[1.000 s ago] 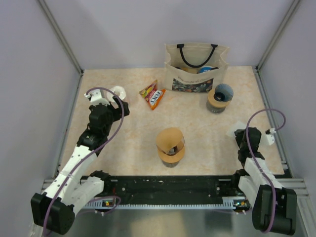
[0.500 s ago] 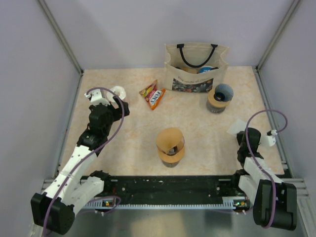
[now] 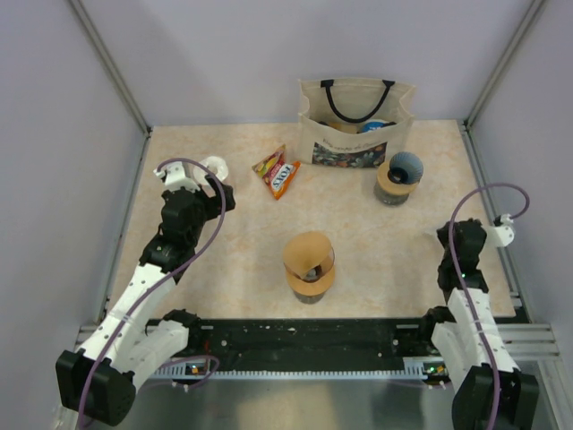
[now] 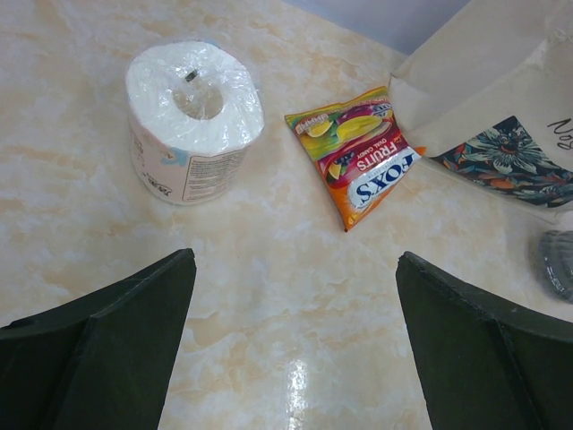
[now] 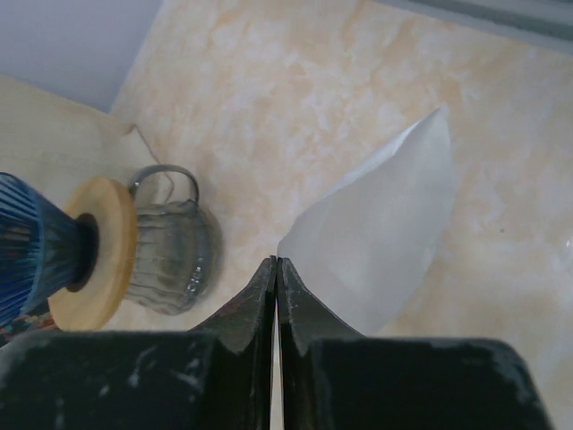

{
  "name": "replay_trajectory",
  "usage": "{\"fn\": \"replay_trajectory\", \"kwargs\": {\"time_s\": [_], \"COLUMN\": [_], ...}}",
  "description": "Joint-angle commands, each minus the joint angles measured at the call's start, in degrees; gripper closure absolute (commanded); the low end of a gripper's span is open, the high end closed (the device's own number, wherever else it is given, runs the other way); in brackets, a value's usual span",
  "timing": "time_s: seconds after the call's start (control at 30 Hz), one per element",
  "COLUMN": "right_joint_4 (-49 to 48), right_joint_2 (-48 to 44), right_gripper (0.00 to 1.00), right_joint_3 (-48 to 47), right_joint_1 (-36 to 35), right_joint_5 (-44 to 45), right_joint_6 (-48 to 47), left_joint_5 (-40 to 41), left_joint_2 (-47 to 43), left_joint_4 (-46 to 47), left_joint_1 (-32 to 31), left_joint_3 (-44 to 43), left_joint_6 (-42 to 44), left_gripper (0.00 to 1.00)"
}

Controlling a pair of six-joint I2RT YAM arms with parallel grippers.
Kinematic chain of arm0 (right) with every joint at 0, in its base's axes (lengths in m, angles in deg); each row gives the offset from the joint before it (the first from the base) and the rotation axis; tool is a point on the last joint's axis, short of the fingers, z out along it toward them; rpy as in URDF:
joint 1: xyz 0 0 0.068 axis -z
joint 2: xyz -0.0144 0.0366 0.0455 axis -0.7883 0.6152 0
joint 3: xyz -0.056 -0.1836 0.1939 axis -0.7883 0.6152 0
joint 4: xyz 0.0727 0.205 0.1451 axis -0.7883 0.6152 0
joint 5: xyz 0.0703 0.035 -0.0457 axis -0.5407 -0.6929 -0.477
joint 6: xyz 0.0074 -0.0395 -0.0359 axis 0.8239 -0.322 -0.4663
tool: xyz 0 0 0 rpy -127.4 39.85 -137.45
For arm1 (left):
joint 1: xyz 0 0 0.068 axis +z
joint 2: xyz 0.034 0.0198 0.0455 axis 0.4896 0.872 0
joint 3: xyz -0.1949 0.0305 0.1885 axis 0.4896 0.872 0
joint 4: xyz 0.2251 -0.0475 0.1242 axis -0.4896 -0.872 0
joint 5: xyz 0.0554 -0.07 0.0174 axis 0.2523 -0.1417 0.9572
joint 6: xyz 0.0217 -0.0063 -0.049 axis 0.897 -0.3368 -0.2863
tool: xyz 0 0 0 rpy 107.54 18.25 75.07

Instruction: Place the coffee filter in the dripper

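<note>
**Filter pinched at the right edge, dripper waiting further back**

From above, the right claw [image 3: 450, 235] sits low near the table's right side and covers most of the filter, so this view shows only a sliver of the paper and not how the jaws stand. The dripper [image 3: 401, 167], blue with a wooden ring, stands on a glass jug [image 3: 391, 192] farther back, near the claw but apart from it. A tan cup-shaped piece [image 3: 309, 264] stands in the middle of the table; I cannot tell what it is. The left claw [image 3: 226, 195] hangs just beside a toilet roll [image 3: 213, 166], well away from the job, probably parked to leave room. A snack packet [image 3: 277, 172] and a cloth bag [image 3: 356, 121] lie towards the back.

The left wrist view shows that claw spread wide, with nothing between its fingers.

The right wrist view shows the jaws pressed together on one corner of the white filter, which fans out beyond the tips. Gripping the corner likely keeps the paper free to drop into the dripper's mouth, which faces up to the left.

The table [image 3: 358, 233] is pale, marbled beige and glossy enough to show a glare spot. Plain lilac walls [image 3: 269, 54] and metal posts close it in.
</note>
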Motion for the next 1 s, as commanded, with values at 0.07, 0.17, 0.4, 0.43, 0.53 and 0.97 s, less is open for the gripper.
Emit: {"fn": "replay_trajectory", "kwargs": {"time_s": [0.07, 0.17, 0.4, 0.43, 0.53, 0.97], "right_joint_4": [7.58, 11.09, 16.55, 17.16, 17.78, 30.14], "right_joint_2": [-2.12, -0.63, 3.68, 4.47, 6.75, 19.30], "right_gripper": [1.00, 1.00, 1.00, 1.00, 1.00, 1.00], "right_joint_3": [-13.07, -20.71, -34.44, -35.85, -39.63, -54.29], "right_joint_1": [0.41, 0.41, 0.41, 0.41, -1.33, -27.69], "right_joint_5": [-8.48, -16.81, -34.92, -38.17, -47.41, -52.89], "right_joint_6": [-16.86, -22.40, -22.16, -22.07, -23.29, -68.69], "left_joint_5": [-3.11, -6.19, -13.92, -16.72, -24.72, -38.63], "left_joint_2": [-0.51, -0.43, 0.98, 1.41, 3.43, 13.37], "left_joint_4": [1.74, 1.65, 1.04, 0.51, 0.77, -1.42], "left_joint_1": [-0.01, -0.01, -0.01, -0.01, -0.36, -3.53], "left_joint_3": [-1.34, -1.96, -5.55, -6.52, -9.68, -24.71], "left_joint_6": [0.87, 1.31, 3.68, 4.12, 5.70, 6.33], "left_gripper": [0.01, 0.01, 0.01, 0.01, 0.01, 0.01]}}
